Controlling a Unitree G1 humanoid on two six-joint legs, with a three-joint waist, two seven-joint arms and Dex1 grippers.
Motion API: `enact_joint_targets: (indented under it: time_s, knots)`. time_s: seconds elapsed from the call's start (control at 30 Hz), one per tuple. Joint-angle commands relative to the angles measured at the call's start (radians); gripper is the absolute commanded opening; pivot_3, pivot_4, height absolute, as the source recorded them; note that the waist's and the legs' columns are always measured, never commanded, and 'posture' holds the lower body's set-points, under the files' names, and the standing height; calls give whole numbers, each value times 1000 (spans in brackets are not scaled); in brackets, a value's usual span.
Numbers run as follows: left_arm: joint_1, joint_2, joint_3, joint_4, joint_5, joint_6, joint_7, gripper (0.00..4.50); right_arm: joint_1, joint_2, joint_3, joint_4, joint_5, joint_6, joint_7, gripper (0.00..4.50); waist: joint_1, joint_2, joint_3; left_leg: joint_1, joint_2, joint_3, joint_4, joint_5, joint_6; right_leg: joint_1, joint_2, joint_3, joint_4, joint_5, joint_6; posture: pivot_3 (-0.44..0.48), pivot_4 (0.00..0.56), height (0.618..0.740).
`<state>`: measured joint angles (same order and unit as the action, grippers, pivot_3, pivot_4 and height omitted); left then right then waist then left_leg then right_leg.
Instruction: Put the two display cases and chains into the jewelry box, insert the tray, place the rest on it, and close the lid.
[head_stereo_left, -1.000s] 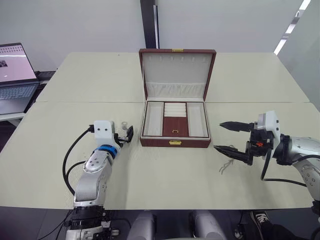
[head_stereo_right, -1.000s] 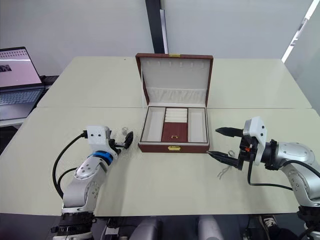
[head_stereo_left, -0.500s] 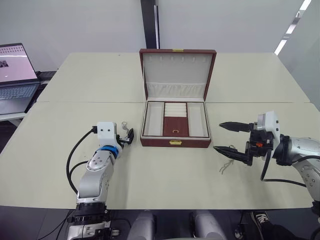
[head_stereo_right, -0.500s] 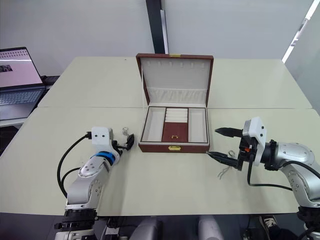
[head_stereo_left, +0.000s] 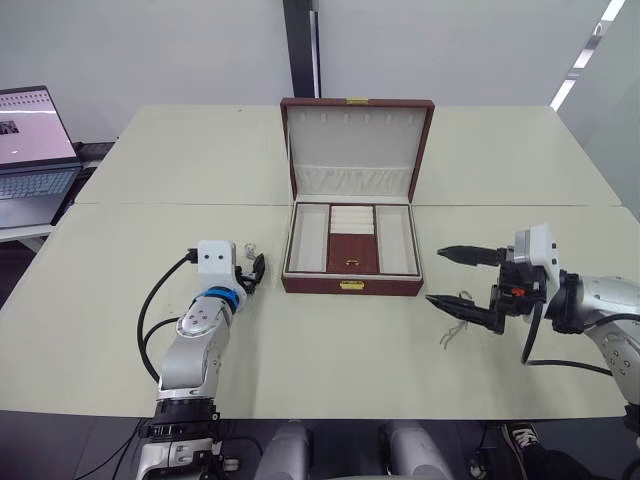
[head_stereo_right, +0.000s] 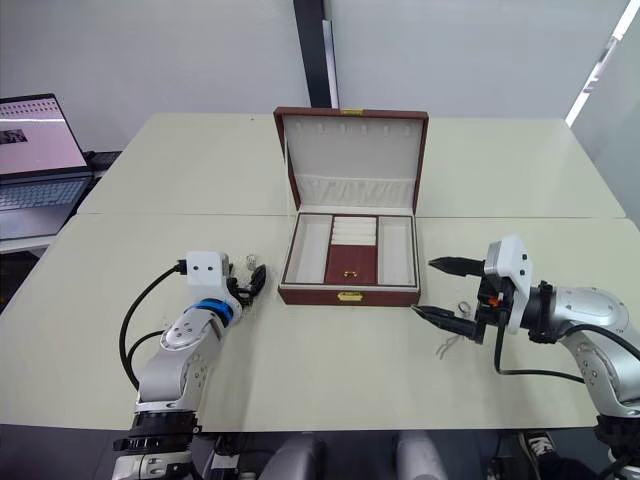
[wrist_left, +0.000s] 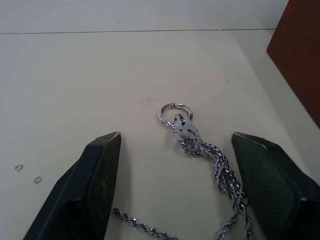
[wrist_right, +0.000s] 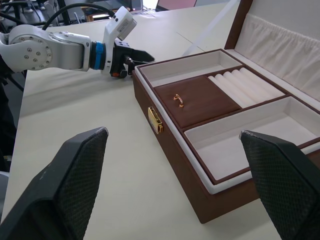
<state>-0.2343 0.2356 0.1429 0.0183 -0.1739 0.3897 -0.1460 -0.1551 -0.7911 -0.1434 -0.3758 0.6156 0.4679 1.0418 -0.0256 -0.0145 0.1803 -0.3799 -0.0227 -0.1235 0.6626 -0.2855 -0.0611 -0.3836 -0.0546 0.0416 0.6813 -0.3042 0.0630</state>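
**Thin chains may slip from the left gripper**

The left gripper, fingers spread, stands over the chains on the table, left of the jewelry box. They could slide out. The right gripper is spread too.

Between my left pincer's matt black, finely cross-hatched fingers lie the chains, bright twisted metal with a shiny ring. The tabletop under them looks smooth, matt and cream. The jewelry box is polished reddish-brown wood with glossy gold fittings; its tray has soft cream cloth lining.
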Motion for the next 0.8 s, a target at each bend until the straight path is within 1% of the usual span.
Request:
enact_joint_targets:
  time_s: [0.03,0.17,0.27,0.3,0.47,0.57,0.8]
  knots:
    - [5,-4,-11,19,6,10,-9,2144,-1,-3,-24,-33,22,-2,-2,4500,0,0,0,0,0,0,0,0,0,0,0,0,0,0,0,0,150,740]
    - [3,-3,-8,21,7,10,-6,962,-4,-3,-22,-30,21,0,-5,4500,0,0,0,0,0,0,0,0,0,0,0,0,0,0,0,0,150,740]
    - [2,-3,-8,23,8,9,-5,171,-6,0,-20,-30,21,1,-9,4500,0,0,0,0,0,0,0,0,0,0,0,0,0,0,0,0,150,740]
    - [2,-3,-8,24,8,8,-5,14,-8,1,-20,-30,22,2,-10,4500,0,0,0,0,0,0,0,0,0,0,0,0,0,0,0,0,150,740]
    - [4,-7,3,22,8,-12,6,14,-15,0,-27,-38,37,11,-14,4500,0,0,0,0,0,0,0,0,0,0,0,0,0,0,0,0,150,740]
    - [19,-12,9,-7,0,-29,5,14,-12,-5,-30,-43,43,13,-15,4500,0,0,0,0,0,0,0,0,0,0,0,0,0,0,0,0,150,740]
    - [50,-19,38,-166,-11,-64,25,14,-12,-9,-30,-42,44,13,-19,4500,0,-1,0,0,0,0,0,0,0,0,0,0,0,0,0,0,150,740]
